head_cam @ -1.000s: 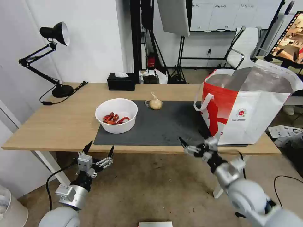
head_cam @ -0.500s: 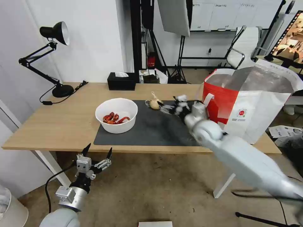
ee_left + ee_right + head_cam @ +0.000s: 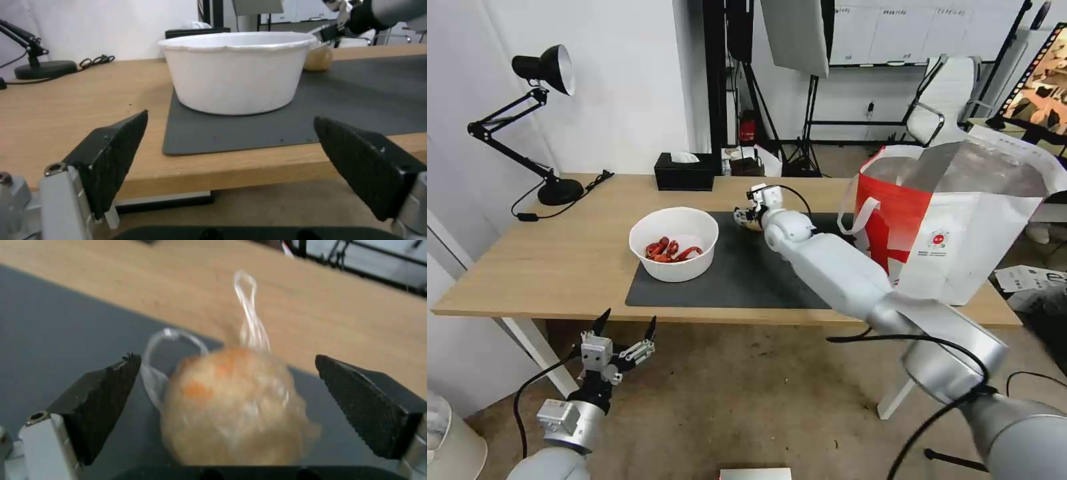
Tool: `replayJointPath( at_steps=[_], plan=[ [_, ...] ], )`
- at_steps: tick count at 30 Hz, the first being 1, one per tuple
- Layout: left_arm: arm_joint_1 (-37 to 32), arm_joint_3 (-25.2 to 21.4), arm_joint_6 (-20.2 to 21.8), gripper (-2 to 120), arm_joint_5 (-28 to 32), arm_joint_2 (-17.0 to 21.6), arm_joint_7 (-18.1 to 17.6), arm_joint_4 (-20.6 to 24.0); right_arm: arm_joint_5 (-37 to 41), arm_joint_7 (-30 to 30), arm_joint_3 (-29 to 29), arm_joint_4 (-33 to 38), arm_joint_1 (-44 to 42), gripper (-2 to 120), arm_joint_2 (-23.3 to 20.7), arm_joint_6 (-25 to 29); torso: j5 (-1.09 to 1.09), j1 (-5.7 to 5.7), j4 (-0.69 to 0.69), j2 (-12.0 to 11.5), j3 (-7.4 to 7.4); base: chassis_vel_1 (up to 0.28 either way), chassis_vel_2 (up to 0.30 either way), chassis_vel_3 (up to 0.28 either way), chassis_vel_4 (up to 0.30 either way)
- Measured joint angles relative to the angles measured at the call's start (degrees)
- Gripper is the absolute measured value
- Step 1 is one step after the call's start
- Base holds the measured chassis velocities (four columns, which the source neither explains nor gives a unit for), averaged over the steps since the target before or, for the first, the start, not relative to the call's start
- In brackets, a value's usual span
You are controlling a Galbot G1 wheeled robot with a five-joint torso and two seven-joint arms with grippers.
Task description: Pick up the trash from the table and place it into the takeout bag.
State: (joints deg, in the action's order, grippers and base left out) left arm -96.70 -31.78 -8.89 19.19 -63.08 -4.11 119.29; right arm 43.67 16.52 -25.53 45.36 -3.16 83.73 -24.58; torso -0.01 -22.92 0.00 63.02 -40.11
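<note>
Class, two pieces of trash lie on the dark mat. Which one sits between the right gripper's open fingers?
The small knotted beige bag, flanked by the right gripper; the white round bowl of red shells sits apart.

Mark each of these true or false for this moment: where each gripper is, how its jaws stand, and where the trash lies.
1. The right gripper has its jaws open on either side of the small knotted beige bag. True.
2. The left gripper is over the white bowl. False: it hangs below the table edge, in front of the bowl, jaws open.
3. The beige bag is already in the takeout bag. False: it sits on the dark grey mat.
4. The white bowl holds red crayfish shells. True.
5. The black tissue box stands on the mat. False: it stands on bare wood at the table's far edge.
</note>
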Motion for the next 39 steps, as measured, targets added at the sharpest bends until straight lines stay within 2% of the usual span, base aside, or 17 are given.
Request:
replayJointPath(
  at_steps=[14,21,22,24,25,29,30,32,34,36,39],
  plan=[
    [0.6,0.0,-0.2,100,0.4,0.4,0.0,-0.6,-0.3,0.8,2.1,-1.5,-0.3,100,1.5,-4.8,0.01,0.00,0.00,0.0,0.00,0.000,0.000,0.000,0.000],
    [0.7,0.1,-0.3,100,0.5,0.4,0.1,-0.6,-0.2,1.3,2.6,-1.2,-0.8,74,1.5,-6.0,0.01,0.00,0.00,0.0,0.01,0.000,0.000,0.000,0.000],
    [0.7,0.1,-0.3,100,0.5,0.4,0.1,-0.6,-0.2,1.3,2.6,-1.2,-0.8,74,1.5,-6.0,0.01,0.00,0.00,0.0,0.01,0.000,0.000,0.000,0.000],
    [0.7,0.1,-0.3,100,0.5,0.4,0.1,-0.6,-0.2,1.4,2.7,-0.9,-1.0,64,1.4,-5.8,0.01,0.00,0.00,0.0,0.01,0.000,0.000,0.000,0.000],
    [0.7,0.1,-0.3,100,0.5,0.4,0.1,-0.6,-0.2,1.4,2.7,-0.9,-1.0,64,1.4,-5.8,0.01,0.00,0.00,0.0,0.01,0.000,0.000,0.000,0.000],
    [0.6,0.2,-0.3,100,0.5,0.4,0.1,-0.6,-0.2,1.9,2.6,0.7,-1.5,43,0.2,-3.9,0.01,0.00,0.00,0.0,0.01,0.000,0.000,0.000,0.000],
    [0.6,0.2,-0.3,100,0.5,0.4,0.1,-0.6,-0.2,1.9,2.6,0.7,-1.5,43,0.2,-3.9,0.01,0.00,0.00,0.0,0.01,0.000,0.000,0.000,0.000],
    [0.4,0.3,-0.3,100,0.4,0.3,0.1,-0.5,-0.2,2.6,2.4,2.8,-2.3,33,-1.0,-2.6,0.01,0.00,0.00,0.0,0.00,0.000,0.000,0.000,0.000],
    [0.4,0.3,-0.3,100,0.4,0.2,0.1,-0.4,-0.2,2.9,2.3,3.8,-2.6,30,-1.6,-2.1,0.01,0.00,0.00,0.0,0.00,0.000,0.000,0.000,0.000],
    [0.2,0.3,-0.3,100,0.4,0.2,0.1,-0.2,-0.8,4.1,2.1,7.9,-3.6,21,-3.7,-0.9,0.02,0.00,0.01,0.0,0.00,0.000,0.000,0.000,0.000],
    [0.1,0.2,-0.3,100,0.4,0.3,0.1,0.1,-1.2,5.2,1.9,12.1,-4.5,14,-5.8,-0.5,0.02,0.00,0.02,0.0,0.00,0.000,0.000,0.000,0.000]
  ],
)
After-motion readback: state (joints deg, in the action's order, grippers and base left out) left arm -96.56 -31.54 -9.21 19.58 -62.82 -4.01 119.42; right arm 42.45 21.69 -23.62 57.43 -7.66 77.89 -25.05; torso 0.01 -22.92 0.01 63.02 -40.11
